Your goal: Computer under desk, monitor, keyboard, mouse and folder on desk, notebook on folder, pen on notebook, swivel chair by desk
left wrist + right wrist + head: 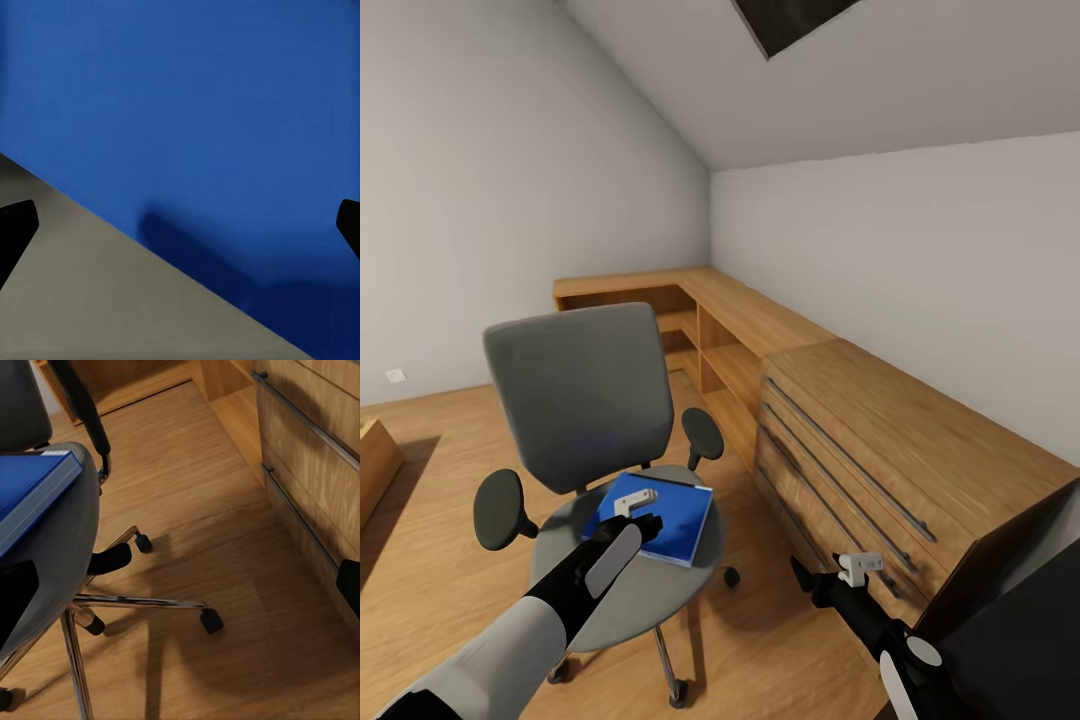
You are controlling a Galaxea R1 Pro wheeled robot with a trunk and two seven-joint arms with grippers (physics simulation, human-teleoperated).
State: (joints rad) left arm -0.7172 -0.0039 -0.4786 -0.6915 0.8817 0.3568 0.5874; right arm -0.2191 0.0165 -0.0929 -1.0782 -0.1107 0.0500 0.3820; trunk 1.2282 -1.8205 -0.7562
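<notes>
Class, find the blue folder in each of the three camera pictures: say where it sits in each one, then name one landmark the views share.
Head view: the folder lies on the swivel chair's seat, below centre, under the left gripper.
Left wrist view: the folder covers most of the picture, above the grey seat.
Right wrist view: the folder sits at the left edge, on the seat.
Shared landmark: the grey seat.

Left arm point(575, 590): white forearm shell, black wrist, pale grey oval panel.
Right arm point(885, 640): black (white disc at 5 o'clock), white gripper mount.
</notes>
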